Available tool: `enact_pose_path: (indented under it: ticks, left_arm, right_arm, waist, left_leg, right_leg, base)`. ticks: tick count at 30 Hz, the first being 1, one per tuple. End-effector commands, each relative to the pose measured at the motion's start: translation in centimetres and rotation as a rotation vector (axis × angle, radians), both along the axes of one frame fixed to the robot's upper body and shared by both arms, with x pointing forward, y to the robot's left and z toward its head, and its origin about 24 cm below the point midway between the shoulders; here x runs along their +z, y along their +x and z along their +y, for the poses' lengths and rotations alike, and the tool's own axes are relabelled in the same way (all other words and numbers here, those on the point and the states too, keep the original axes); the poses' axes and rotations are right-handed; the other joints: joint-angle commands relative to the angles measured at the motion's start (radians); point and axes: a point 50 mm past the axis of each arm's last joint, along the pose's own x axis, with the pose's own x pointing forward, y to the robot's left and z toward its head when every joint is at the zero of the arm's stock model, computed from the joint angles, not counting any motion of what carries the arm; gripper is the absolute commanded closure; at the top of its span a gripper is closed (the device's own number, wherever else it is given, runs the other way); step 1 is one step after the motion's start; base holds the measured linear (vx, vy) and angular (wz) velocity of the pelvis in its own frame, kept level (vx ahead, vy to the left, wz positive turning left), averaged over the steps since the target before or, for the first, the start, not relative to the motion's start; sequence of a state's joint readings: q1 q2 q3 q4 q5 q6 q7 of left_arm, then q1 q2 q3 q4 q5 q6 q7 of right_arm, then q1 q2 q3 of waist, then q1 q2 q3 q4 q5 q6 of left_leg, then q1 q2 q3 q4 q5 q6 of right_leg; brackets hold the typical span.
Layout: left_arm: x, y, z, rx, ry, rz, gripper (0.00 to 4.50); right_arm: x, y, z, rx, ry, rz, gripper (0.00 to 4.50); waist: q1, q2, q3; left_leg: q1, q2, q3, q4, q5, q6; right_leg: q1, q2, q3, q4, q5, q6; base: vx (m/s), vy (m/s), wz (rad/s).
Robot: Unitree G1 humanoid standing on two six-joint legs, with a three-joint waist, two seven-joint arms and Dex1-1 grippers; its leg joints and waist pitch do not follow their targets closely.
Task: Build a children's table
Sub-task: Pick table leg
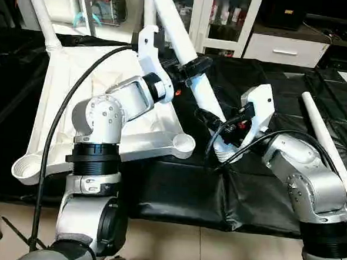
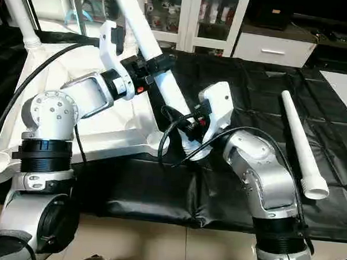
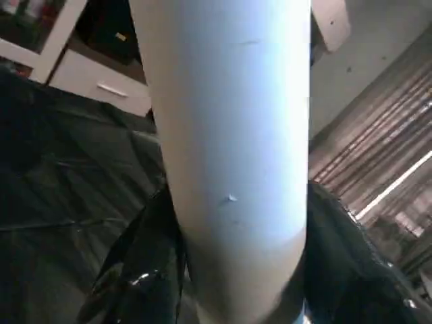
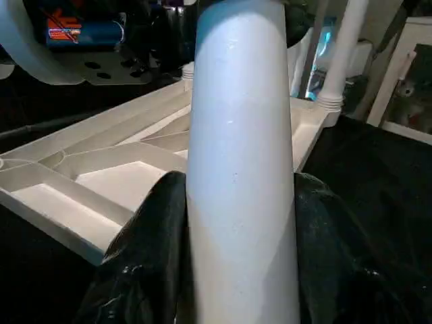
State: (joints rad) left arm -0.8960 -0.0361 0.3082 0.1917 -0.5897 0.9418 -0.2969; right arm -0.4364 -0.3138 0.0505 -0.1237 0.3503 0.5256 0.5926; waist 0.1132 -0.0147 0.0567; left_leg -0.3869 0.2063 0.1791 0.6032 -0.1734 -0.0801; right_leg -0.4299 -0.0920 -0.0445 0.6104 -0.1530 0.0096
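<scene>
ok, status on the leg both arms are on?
Left gripper and right gripper both shut on one tilted leg. Its lower end sits off the tabletop, near an empty corner socket. Spare leg lies apart.

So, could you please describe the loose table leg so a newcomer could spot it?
Start at the black mat right of the upturned tabletop. The loose leg lies flat there, beyond the right arm. Unlike the others, nothing holds it and it is not in any socket.

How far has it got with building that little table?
Two legs already stand in the far corners of the upturned tabletop. Both tools, left and right, hold a third leg, tilted beside an empty corner socket. Another leg lies waiting on the black mat.
</scene>
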Motion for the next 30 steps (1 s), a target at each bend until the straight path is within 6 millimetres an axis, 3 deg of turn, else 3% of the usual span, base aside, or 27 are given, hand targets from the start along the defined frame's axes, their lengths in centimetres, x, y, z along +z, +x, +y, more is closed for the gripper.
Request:
enact_pose_path:
  ticks: [1,3,7,8,9,10,15,21,27,30]
  left_arm:
    - [0.9,0.3,0.1,0.024,-0.001,-0.029,2.5]
    - [1.1,0.4,0.2,0.035,-0.002,-0.033,2.53]
    - [1.2,0.6,0.6,0.051,0.009,-0.044,2.57]
    - [1.3,0.8,0.9,0.065,0.024,-0.057,2.64]
    - [1.3,0.8,1.0,0.067,0.025,-0.058,2.64]
    - [1.3,0.9,1.3,0.074,0.044,-0.071,2.66]
    - [1.5,0.9,1.6,0.055,0.067,-0.098,2.69]
    - [1.9,0.0,1.1,-0.069,0.096,-0.153,2.7]
    - [2.4,-1.4,0.1,-0.244,0.122,-0.208,2.7]
    - [2.6,-1.9,-0.3,-0.311,0.129,-0.228,2.7]
  right_arm:
    - [0.2,0.1,0.3,0.01,-0.005,-0.012,2.68]
    - [0.2,0.1,0.3,0.012,0.009,-0.007,2.12]
    - [0.5,0.0,0.3,0.032,0.043,-0.002,1.9]
    - [1.7,-0.5,0.4,0.091,0.118,-0.06,1.66]
    - [1.8,-0.6,0.4,0.099,0.129,-0.07,1.66]
    - [3.2,-1.3,-0.1,0.163,0.242,-0.098,1.59]
    - [4.4,-1.0,-2.8,0.169,0.311,-0.059,1.56]
    - [2.8,0.2,-5.2,0.084,0.161,0.113,1.56]
    - [1.3,-0.9,-5.4,0.261,0.183,0.292,1.56]
    - [1.1,-1.0,-5.4,0.316,0.196,0.336,1.56]
  waist:
    - [0.001,-0.011,-0.076]
    - [0.0,-0.011,-0.077]
    - [0.0,-0.01,-0.078]
    - [0.0,-0.01,-0.078]
    - [-0.001,-0.01,-0.078]
    - [-0.002,-0.018,-0.078]
    - [0.005,-0.012,-0.078]
    - [0.006,-0.018,-0.077]
    - [0.007,-0.022,-0.079]
    - [0.007,-0.026,-0.077]
  left_leg:
    - [0.011,-0.001,0.002,-0.065,-0.175,0.019]
    - [0.011,0.0,0.002,-0.065,-0.17,0.021]
    - [0.011,0.0,0.001,-0.064,-0.164,0.028]
    - [0.011,0.001,0.001,-0.065,-0.164,0.028]
    - [0.01,0.0,0.002,-0.065,-0.171,0.031]
    - [0.012,0.001,0.003,-0.065,-0.18,0.04]
    - [0.014,0.004,0.002,-0.063,-0.141,0.048]
    - [0.013,0.0,0.004,-0.063,-0.147,0.02]
    - [0.009,0.003,0.004,-0.059,-0.117,0.044]
    - [0.01,0.004,0.006,-0.058,-0.128,0.047]
  right_leg:
    - [0.062,-0.026,0.02,-0.073,-0.233,-0.148]
    - [0.063,-0.025,0.02,-0.071,-0.222,-0.147]
    - [0.064,-0.025,0.02,-0.069,-0.203,-0.151]
    - [0.065,-0.026,0.019,-0.069,-0.202,-0.153]
    - [0.065,-0.026,0.02,-0.07,-0.204,-0.154]
    - [0.064,-0.025,0.019,-0.072,-0.21,-0.151]
    - [0.062,-0.025,0.02,-0.064,-0.175,-0.171]
    - [0.064,-0.028,0.019,-0.068,-0.221,-0.172]
    - [0.069,-0.031,0.02,-0.06,-0.173,-0.196]
    - [0.067,-0.032,0.019,-0.064,-0.21,-0.2]
  base:
    - [0.0,0.0,0.0]
    - [0.0,0.0,0.0]
    - [0.0,0.0,0.0]
    - [0.0,0.0,0.0]
    - [0.0,0.0,0.0]
    - [0.0,0.0,0.0]
    - [0.0,0.0,0.0]
    - [0.0,0.0,0.0]
    - [0.0,0.0,0.0]
    - [0.0,0.0,0.0]
